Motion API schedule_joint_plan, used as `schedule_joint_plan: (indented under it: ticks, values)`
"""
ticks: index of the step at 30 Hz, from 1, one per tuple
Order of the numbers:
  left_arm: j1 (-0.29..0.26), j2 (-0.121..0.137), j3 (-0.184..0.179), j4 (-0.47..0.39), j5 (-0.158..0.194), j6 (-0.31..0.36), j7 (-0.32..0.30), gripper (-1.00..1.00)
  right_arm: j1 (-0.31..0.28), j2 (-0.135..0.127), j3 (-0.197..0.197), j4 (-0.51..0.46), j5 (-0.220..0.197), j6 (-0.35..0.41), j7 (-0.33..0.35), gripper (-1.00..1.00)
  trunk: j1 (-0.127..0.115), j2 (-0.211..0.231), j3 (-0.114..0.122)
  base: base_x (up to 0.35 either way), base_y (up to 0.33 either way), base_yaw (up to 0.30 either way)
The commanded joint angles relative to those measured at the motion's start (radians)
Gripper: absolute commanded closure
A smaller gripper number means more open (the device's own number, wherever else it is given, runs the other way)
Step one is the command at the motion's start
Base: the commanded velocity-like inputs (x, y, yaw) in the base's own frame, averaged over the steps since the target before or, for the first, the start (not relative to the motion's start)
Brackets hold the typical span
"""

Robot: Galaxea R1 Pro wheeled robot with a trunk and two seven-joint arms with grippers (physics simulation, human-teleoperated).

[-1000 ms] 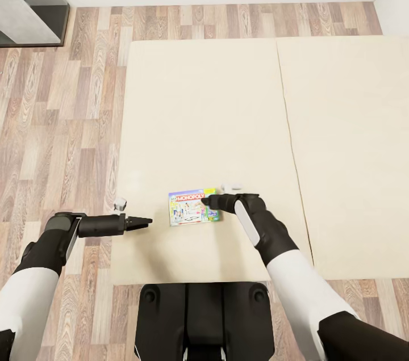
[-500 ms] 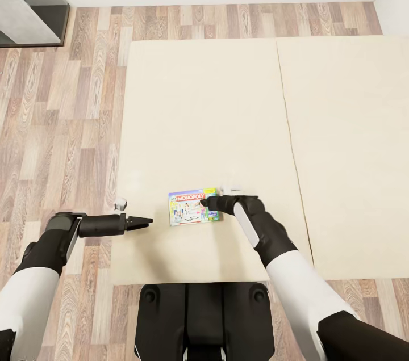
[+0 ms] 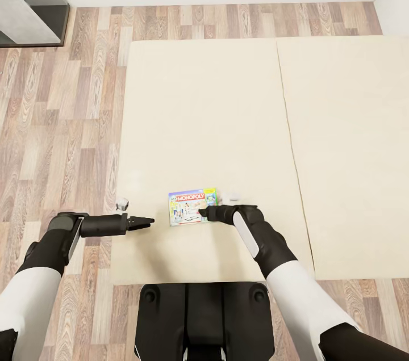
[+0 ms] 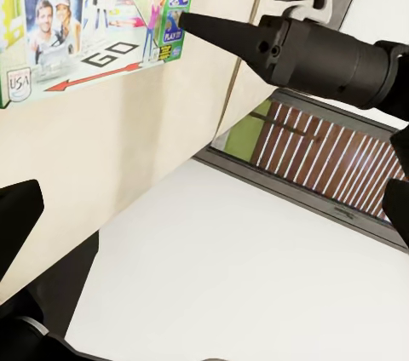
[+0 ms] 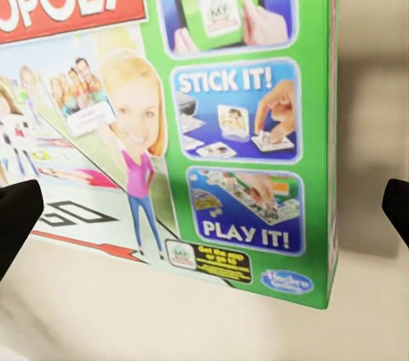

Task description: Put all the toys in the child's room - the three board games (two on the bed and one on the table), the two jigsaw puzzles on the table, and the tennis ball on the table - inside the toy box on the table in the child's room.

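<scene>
left tool [image 3: 149, 221]: fingers spread, arm reaching inward | right tool [image 3: 202, 213]: fingers spread, arm reaching forward

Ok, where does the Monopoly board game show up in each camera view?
Head view: Monopoly board game lies flat on the bed, near its front edge.
Left wrist view: upper left corner.
Right wrist view: close up, across the top.
Shared landmark: its green side strip.

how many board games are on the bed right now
1. The Monopoly board game lies flat near the bed's near edge, between both end effectors. A second may sit outside the picture.
</scene>
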Motion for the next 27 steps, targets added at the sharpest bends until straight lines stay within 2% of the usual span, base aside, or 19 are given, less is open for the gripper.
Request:
schedule_joint_plan:
  ticks: [1,17,24,25,27]
  values:
    - [0.0,-0.001,0.003,-0.001,-0.011,0.01,-0.009,-1.0,0.0,0.0,0.0,-0.001,0.003,0.005,0.003,-1.0,0.001,-0.002,-0.001,0.0,0.0,0.0]
    - [0.0,-0.001,0.005,-0.001,-0.011,0.01,-0.009,-1.0,0.002,0.0,0.0,0.001,0.002,0.001,0.028,-1.0,0.001,-0.002,-0.001,0.0,0.0,0.0]
    - [0.0,0.0,0.006,-0.001,-0.011,0.01,-0.009,-1.0,0.002,0.0,0.0,0.006,0.003,-0.002,0.066,-1.0,0.001,-0.002,-0.001,0.0,0.0,0.0]
    - [0.0,0.0,0.006,-0.001,-0.011,0.01,-0.009,-1.0,0.002,0.0,-0.001,0.007,0.002,-0.003,0.108,-1.0,0.001,-0.002,-0.001,0.0,0.0,0.0]
    - [0.0,0.0,0.006,-0.001,-0.011,0.01,-0.009,-1.0,0.002,0.0,-0.001,0.008,0.002,-0.003,0.126,-1.0,0.001,-0.002,-0.001,0.0,0.0,0.0]
